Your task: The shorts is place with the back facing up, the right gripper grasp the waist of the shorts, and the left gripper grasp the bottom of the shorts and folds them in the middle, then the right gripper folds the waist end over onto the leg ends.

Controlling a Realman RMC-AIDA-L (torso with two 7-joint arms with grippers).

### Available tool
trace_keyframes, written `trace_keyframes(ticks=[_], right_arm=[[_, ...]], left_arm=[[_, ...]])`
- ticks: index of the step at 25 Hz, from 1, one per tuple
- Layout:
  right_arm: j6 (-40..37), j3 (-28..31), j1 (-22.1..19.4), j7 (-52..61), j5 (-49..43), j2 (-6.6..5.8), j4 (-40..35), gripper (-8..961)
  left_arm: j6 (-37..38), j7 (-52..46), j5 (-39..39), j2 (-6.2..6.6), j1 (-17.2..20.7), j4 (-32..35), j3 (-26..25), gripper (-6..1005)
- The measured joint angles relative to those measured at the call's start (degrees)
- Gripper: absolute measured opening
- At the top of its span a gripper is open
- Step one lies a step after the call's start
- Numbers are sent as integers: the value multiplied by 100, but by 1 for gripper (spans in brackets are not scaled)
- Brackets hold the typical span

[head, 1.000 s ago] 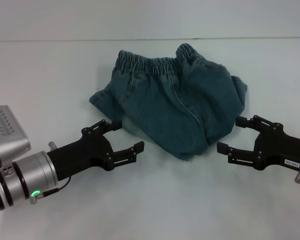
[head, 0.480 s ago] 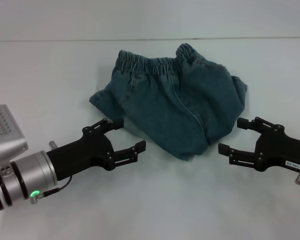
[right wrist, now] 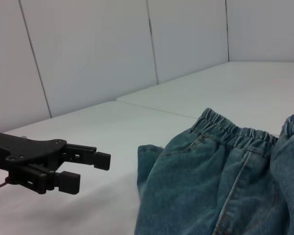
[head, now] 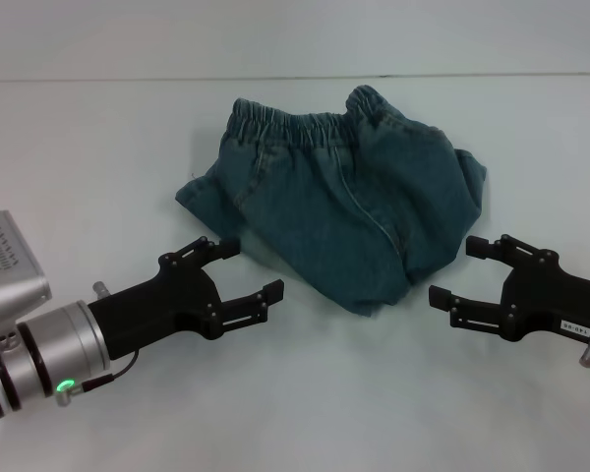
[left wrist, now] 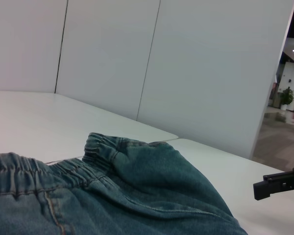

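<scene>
White table (head: 98,147) holds crumpled shorts (head: 344,211); left gripper (head: 251,267) and right gripper (head: 452,271) flank them, both spread, apart from the cloth.

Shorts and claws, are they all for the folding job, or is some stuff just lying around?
For the job: the shorts, left gripper open, right gripper open, both clear of the cloth.
Just there: the white table, nothing else.

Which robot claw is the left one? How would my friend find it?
On the white table lie crumpled blue-green denim shorts, with a black claw on each near side. The left gripper is open, on a silver arm with a green light and grey ribbed box; the right gripper has a white label.
</scene>
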Motion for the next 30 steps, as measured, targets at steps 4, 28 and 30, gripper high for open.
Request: trace_keyframes(ticks=[4,28,30], right_arm=[[-19,10,-1,0,-1,-4,9,956],[-30,49,-87,-33,7,-16,45,956],[-33,50,-99,-45,9,-17,45,956]], left_arm=[[9,0,6,0,9,0,0,900],[104,0,-6,-9,53,-1,36,899],[141,0,-20,-9,55,-1,36,899]])
